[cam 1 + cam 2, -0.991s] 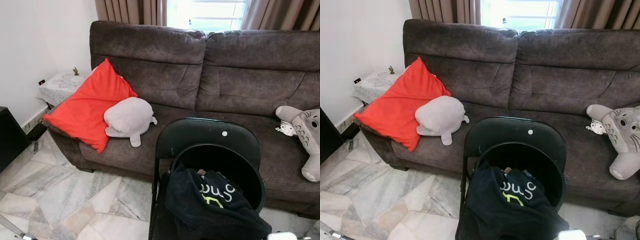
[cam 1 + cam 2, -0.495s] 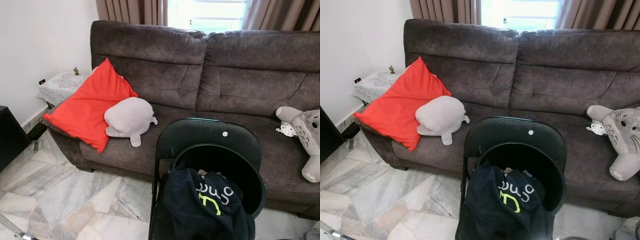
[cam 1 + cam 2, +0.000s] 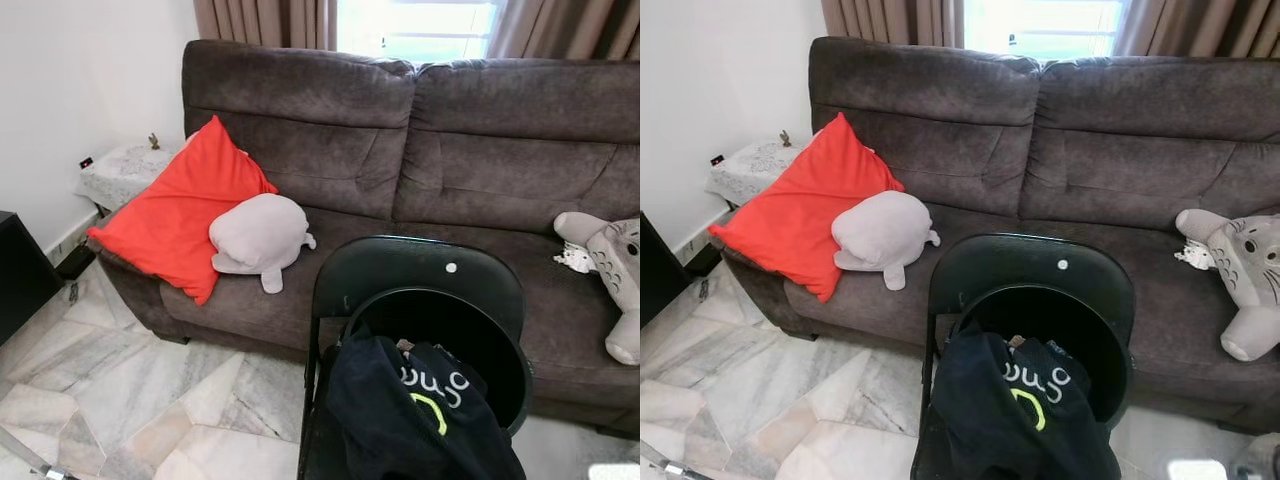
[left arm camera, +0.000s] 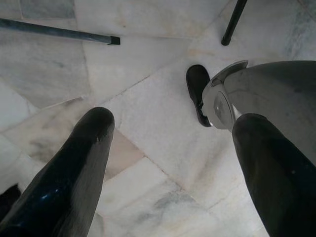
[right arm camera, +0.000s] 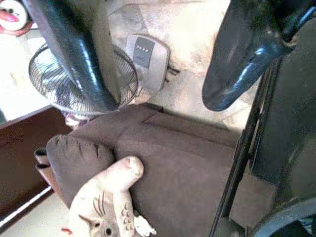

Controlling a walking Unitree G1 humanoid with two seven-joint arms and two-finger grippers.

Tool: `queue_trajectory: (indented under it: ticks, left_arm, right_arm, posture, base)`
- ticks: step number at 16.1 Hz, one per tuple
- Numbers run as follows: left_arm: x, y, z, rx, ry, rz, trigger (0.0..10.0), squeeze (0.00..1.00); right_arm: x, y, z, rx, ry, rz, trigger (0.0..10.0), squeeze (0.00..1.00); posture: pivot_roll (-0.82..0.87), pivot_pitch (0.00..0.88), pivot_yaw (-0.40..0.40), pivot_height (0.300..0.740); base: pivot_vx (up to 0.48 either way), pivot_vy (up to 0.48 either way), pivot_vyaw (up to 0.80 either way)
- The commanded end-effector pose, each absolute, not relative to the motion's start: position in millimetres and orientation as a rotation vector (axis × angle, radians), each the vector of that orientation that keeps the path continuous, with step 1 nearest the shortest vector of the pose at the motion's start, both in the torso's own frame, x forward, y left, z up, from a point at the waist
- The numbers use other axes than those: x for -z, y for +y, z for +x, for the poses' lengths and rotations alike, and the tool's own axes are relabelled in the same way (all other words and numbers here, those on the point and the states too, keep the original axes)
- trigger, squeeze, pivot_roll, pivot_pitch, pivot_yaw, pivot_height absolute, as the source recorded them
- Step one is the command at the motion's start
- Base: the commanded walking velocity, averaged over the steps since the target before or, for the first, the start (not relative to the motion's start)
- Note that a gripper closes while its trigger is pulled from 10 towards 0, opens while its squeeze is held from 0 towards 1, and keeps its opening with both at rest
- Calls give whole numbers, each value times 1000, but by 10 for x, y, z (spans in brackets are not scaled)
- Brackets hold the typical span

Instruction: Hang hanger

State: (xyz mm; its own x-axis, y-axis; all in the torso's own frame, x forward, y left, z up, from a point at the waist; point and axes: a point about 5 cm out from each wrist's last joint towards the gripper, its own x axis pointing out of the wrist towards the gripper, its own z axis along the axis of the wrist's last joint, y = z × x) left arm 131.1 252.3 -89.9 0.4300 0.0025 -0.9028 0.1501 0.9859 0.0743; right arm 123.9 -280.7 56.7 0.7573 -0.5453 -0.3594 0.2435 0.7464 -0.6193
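A black garment (image 3: 410,420) with white and yellow lettering hangs over the front rim of a round black basket (image 3: 500,340). The basket sits on a black folding chair (image 3: 420,265) in front of the sofa. The garment hides most of what lies in the basket; a small brown bit (image 3: 403,345) peeks out behind it. My left gripper (image 4: 173,123) hangs open over the marble floor, nothing between its fingers. My right gripper (image 5: 160,103) is open beside the chair frame (image 5: 242,163), facing the sofa's right end and a grey plush toy (image 5: 106,197).
A dark brown sofa (image 3: 450,170) holds a red cushion (image 3: 180,215), a grey plush (image 3: 258,235) and a grey plush toy (image 3: 615,275) at its right end. A side table (image 3: 120,170) and a dark cabinet (image 3: 20,275) stand left. A fan (image 5: 74,79) stands on the floor.
The black garment has shifted on the basket rim, its lettering sliding a little lower and its lower edge changing shape. A pale blurred shape now shows at the bottom right corner.
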Motion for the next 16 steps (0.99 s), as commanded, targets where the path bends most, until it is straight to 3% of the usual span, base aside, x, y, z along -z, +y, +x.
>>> queue_trajectory:
  ticks: [1, 4, 5, 6, 10, 11, 16]
  left_arm:
    - [895, 2534, 1316, 96, 1130, 163, 10000, 0]
    - [891, 2528, 1334, 100, 1127, 164, 10000, 0]
    - [889, 2527, 1342, 98, 1125, 164, 10000, 0]
    - [885, 2523, 1358, 95, 1121, 165, 10000, 0]
    - [870, 2514, 1413, 85, 1107, 163, 10000, 0]
    - [860, 2513, 1442, 83, 1101, 166, 10000, 0]
    - [812, 2504, 1579, 55, 1062, 168, 10000, 0]
  right_arm:
    - [-542, -2704, 1269, 415, 531, -540, 10000, 1000]
    - [-600, -2489, 1313, 277, 424, -533, 10000, 1000]
    - [-591, -2358, 1324, 148, 400, -576, 10000, 435]
    - [-621, -2227, 1352, 32, 334, -691, 10000, 0]
    - [-739, -2025, 1412, -111, 166, -802, 10000, 0]
    - [-721, -2058, 1436, -51, 178, -709, 10000, 0]
    - [-878, -1907, 1920, -95, 43, -665, 10000, 0]
  posture:
    - [-92, 0, 49, 740]
    - [-104, 0, 51, 740]
    - [-108, 0, 52, 740]
    - [-108, 0, 49, 740]
    - [-103, 0, 40, 740]
    - [-107, 0, 37, 740]
    - [-73, 0, 8, 740]
  base:
    - [0, 0, 0]
    - [0, 0, 0]
    - [0, 0, 0]
    - [0, 0, 0]
    - [0, 0, 0]
    - [0, 0, 0]
    - [0, 0, 0]
